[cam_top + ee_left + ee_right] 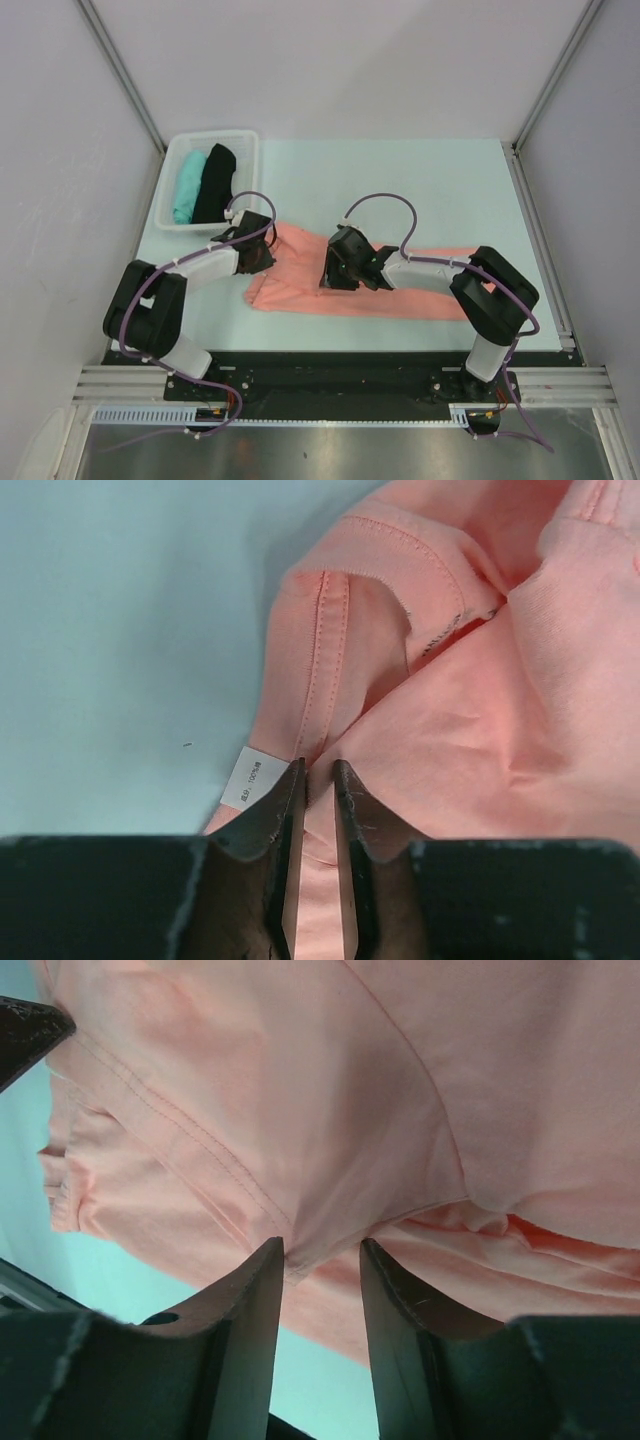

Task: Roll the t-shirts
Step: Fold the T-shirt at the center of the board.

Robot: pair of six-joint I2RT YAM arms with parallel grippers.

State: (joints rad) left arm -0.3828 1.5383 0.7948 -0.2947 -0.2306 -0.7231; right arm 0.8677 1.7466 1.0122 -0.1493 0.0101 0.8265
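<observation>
The salmon-pink t-shirt (420,285) lies folded into a long strip across the table's near half. My left gripper (256,250) is at the strip's left end. In the left wrist view the gripper (320,770) is shut on a fold of the pink t-shirt (480,700), next to a white care label (247,778). My right gripper (336,272) is on the strip's middle. In the right wrist view the gripper (322,1252) has its jaws narrowly apart, closing around a gathered fold of the pink t-shirt (330,1090). The teal t-shirt (188,185) and the black t-shirt (215,183) lie in a basket.
A white basket (214,135) stands at the table's back left, just behind my left gripper. The pale green table top (400,180) is bounded by metal rails on both sides and white walls behind. The table's front edge runs just behind the arm bases.
</observation>
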